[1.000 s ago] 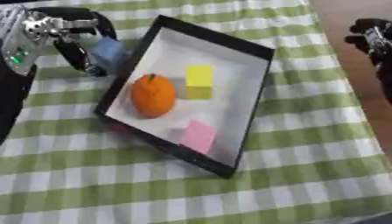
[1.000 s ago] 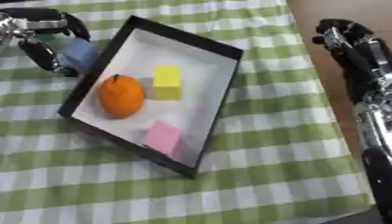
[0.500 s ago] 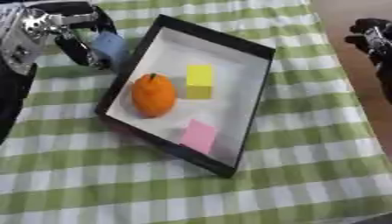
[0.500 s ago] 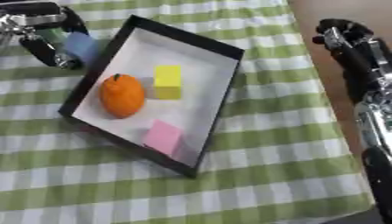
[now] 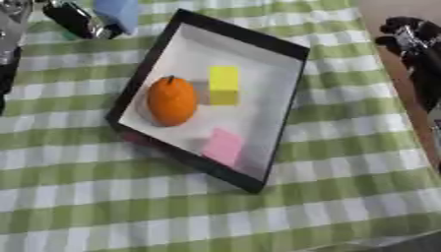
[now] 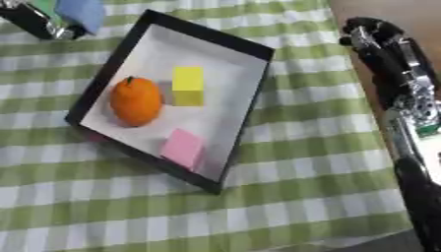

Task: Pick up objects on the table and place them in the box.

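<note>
A green checked tablecloth (image 5: pixel 284 192) is carrying the box (image 5: pixel 289 93); beyond its far-left corner, the left hand (image 5: pixel 73 19) is pinching a blue object (image 5: pixel 118 12), lifted for dropping inside.

My left hand (image 5: pixel 73 19) is cut off at the top left corner, so I can't see its palm. The blue object (image 5: pixel 118 13) it holds runs off the top edge. My right hand (image 6: pixel 372 37) is blurred; I can't read its fingers.
</note>
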Available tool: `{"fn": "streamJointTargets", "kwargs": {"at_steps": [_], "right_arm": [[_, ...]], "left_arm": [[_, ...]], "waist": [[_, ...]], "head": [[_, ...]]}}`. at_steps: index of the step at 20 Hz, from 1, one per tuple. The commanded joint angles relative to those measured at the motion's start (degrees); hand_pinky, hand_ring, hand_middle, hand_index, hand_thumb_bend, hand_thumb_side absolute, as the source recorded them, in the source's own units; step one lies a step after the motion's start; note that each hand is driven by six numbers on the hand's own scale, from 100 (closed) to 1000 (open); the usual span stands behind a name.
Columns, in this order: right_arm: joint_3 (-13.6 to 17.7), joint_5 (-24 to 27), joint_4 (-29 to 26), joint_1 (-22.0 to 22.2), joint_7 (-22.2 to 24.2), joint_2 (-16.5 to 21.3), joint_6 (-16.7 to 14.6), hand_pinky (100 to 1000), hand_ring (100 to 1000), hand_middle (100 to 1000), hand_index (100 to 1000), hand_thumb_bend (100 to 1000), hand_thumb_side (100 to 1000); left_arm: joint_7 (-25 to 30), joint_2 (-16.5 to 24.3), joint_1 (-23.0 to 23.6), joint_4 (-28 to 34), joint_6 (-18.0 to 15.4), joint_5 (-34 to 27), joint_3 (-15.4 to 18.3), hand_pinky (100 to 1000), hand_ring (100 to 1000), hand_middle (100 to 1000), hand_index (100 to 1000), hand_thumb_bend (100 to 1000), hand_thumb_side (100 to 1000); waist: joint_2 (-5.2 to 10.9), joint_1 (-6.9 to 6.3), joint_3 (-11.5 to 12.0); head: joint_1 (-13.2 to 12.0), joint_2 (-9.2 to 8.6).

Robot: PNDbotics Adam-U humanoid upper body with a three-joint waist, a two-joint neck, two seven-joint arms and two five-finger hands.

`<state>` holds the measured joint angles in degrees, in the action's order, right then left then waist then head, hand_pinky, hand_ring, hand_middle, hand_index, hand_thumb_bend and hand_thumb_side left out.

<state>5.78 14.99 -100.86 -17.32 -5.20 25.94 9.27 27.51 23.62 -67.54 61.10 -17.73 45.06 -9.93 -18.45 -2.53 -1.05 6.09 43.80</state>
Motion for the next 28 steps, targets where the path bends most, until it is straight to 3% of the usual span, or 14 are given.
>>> {"fn": "streamJointTargets", "kwargs": {"at_steps": [1, 5, 11, 14, 19, 22, 24, 25, 26, 27, 28], "right_arm": [[0.7, 0.4, -0.6, -0.2, -0.2, 1.7, -0.1, 964, 759, 707, 727, 100, 481], [0.7, 0.5, -0.6, -0.1, -0.3, 1.8, -0.1, 964, 759, 708, 727, 100, 480], [0.8, 0.9, -0.7, -0.3, -0.5, 2.0, -0.3, 964, 759, 708, 728, 100, 479], [0.8, 1.0, -0.7, -0.4, -0.6, 2.0, -0.3, 964, 758, 707, 727, 100, 478], [0.7, 1.1, -0.7, -0.5, -0.6, 1.9, -0.3, 964, 757, 706, 727, 100, 478], [0.6, 1.1, -0.7, -0.5, -0.6, 1.8, -0.2, 964, 757, 706, 727, 100, 479], [0.6, 1.1, -0.7, -0.6, -0.5, 1.8, -0.2, 964, 757, 706, 727, 100, 479], [0.7, 1.1, -0.7, -0.6, -0.5, 1.8, -0.2, 964, 757, 706, 727, 100, 479], [0.7, 1.1, -0.7, -0.5, -0.6, 1.8, -0.2, 964, 757, 705, 726, 100, 480], [0.7, 1.1, -0.7, -0.5, -0.6, 1.8, -0.2, 964, 757, 705, 726, 100, 480], [0.7, 1.1, -0.7, -0.5, -0.6, 1.8, -0.2, 964, 756, 705, 726, 100, 481]], "left_arm": [[-0.8, -0.1, -1.9, 5.7, 0.4, -1.5, -1.1, 722, 629, 537, 576, 314, 100], [1.6, -1.9, -2.1, 11.7, 1.0, -4.2, -4.1, 721, 621, 541, 581, 312, 100], [10.0, -4.7, -1.1, 16.3, 0.6, -7.0, -10.7, 717, 617, 551, 587, 322, 100], [12.1, -5.1, -0.7, 16.4, 0.6, -6.9, -11.8, 708, 620, 558, 591, 324, 100], [14.8, -8.2, 1.7, 10.3, -0.5, -2.4, -14.3, 711, 626, 561, 594, 321, 100], [14.1, -9.5, 2.5, 7.0, -1.6, -0.6, -15.1, 726, 655, 605, 643, 414, 100], [13.9, -10.1, 3.1, 5.1, -2.2, 0.3, -15.4, 770, 727, 693, 727, 546, 100], [13.8, -10.3, 3.4, 4.5, -2.5, 0.6, -15.3, 778, 739, 707, 739, 561, 100], [13.6, -10.3, 3.5, 4.2, -2.6, 0.7, -15.1, 851, 834, 815, 842, 698, 181], [13.2, -10.2, 3.5, 4.2, -2.7, 0.8, -14.8, 857, 843, 822, 850, 717, 211], [12.5, -10.0, 3.4, 4.4, -2.4, 1.0, -14.2, 895, 886, 851, 892, 833, 370]], "waist": [[2.95, -0.06, 0.1], [3.32, -0.08, 0.5], [3.87, -0.1, 0.9], [3.98, -0.11, 0.9], [4.27, -0.04, 0.8], [4.22, -0.1, 0.8], [4.16, -0.1, 0.8], [4.14, -0.1, 0.9], [4.14, -0.09, 0.9], [4.14, -0.09, 1.0], [4.16, -0.08, 1.1]], "head": [[0.6, 0.31], [0.9, 0.31], [1.0, 0.32], [1.0, 0.21], [0.7, 0.05], [0.5, 0.0], [0.5, 0.04], [0.5, 0.08], [0.5, 0.12], [0.5, 0.16], [0.5, 0.19]]}}
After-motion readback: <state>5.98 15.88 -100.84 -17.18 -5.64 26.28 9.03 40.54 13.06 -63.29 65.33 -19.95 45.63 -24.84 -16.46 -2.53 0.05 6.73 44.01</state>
